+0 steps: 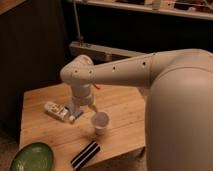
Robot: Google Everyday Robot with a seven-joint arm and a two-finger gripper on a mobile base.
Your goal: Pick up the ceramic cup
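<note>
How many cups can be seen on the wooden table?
1. The ceramic cup stands upright near the middle of the table, just right of the hand, which hangs well above the table. The robot's arm covers the table's right side, so another could be hidden there.

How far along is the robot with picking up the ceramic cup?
Approach isn't done: the gripper still hangs well above the ceramic cup's height, off to its left. In hand: lining up on it. Left: grasping and lifting; the cup seems to sit on the table.
</note>
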